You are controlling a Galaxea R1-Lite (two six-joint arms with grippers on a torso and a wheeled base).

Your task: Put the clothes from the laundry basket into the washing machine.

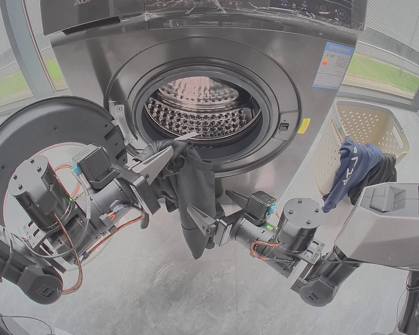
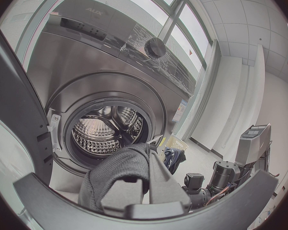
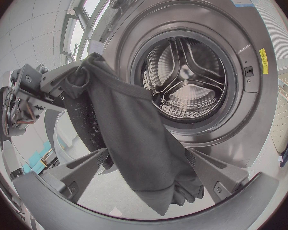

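The washing machine [image 1: 284, 66] stands with its door [image 1: 37, 126] swung open to the left, showing a bare steel drum [image 1: 200, 103]. My left gripper [image 1: 179, 143] is shut on the top of a dark grey garment [image 1: 191, 187] just in front of the lower rim of the opening. The cloth hangs down toward the floor. My right gripper [image 1: 209, 201] sits lower, open, with its fingers [image 3: 83, 170] on either side of the hanging garment [image 3: 140, 138]. The left wrist view shows the cloth [image 2: 118, 170] bunched over the left gripper [image 2: 147, 157].
A beige laundry basket [image 1: 372, 122] stands to the right of the machine. A navy garment [image 1: 354, 168] and a dark one [image 1: 386, 168] drape over its front rim. Grey floor [image 1: 172, 294] lies open below the arms. Windows stand behind the machine.
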